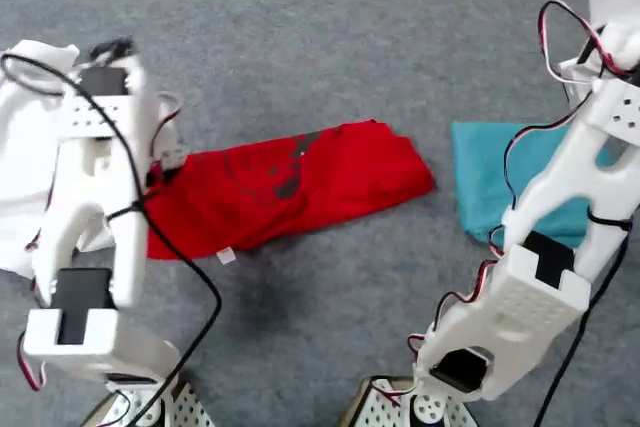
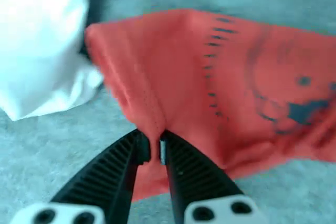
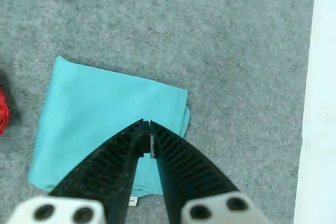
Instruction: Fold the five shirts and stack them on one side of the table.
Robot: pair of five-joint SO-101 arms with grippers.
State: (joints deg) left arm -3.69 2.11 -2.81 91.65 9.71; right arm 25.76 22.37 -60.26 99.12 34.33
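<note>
Where table (image 1: 300, 47) spreads, one red shirt (image 1: 290, 187), one teal shirt (image 1: 480, 177), one white shirt (image 1: 25, 147).

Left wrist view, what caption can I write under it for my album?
Black fingers pinch a fold of the red shirt, a white cloth beside it on the grey table.

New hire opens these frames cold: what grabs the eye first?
The red shirt stands out first, lying in a long strip across the middle of the table with one end pinched in the left end effector. Next is the neatly folded teal shirt on the right arm's side, with the right end effector shut over it. A heap of white cloth sits at the opposite edge.
</note>
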